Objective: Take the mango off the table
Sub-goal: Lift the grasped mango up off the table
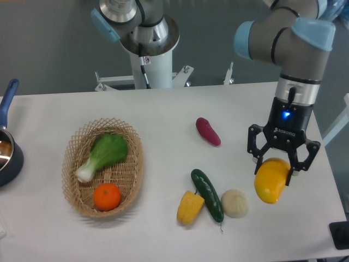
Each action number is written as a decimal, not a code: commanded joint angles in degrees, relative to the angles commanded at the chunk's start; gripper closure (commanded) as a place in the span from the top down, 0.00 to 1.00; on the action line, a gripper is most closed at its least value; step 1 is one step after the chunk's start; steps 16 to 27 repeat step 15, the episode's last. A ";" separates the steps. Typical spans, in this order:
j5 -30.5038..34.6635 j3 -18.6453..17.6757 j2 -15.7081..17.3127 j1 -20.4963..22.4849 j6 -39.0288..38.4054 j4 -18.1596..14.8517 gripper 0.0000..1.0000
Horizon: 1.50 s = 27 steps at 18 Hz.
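The glossy yellow-orange oval mango (271,180) is clamped between the black two-finger gripper (279,168) (long axis tilted), hanging directly below, above the white table (163,120)

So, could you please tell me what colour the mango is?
Yellow-orange mango, fixed camera.

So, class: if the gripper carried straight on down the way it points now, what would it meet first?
The gripper points down, shut on the mango. Below looks like bare table, right of the beige bun, though depth is uncertain.
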 joint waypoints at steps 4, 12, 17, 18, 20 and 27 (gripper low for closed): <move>0.00 2.20 -0.18 -1.32 -3.78 -0.09 0.35; 0.00 2.29 0.35 -2.20 -5.54 0.00 0.35; 0.00 2.03 0.35 -1.85 -5.54 -0.09 0.35; 0.00 2.03 0.35 -1.85 -5.54 -0.09 0.35; 0.00 2.03 0.35 -1.85 -5.54 -0.09 0.35; 0.00 2.03 0.35 -1.85 -5.54 -0.09 0.35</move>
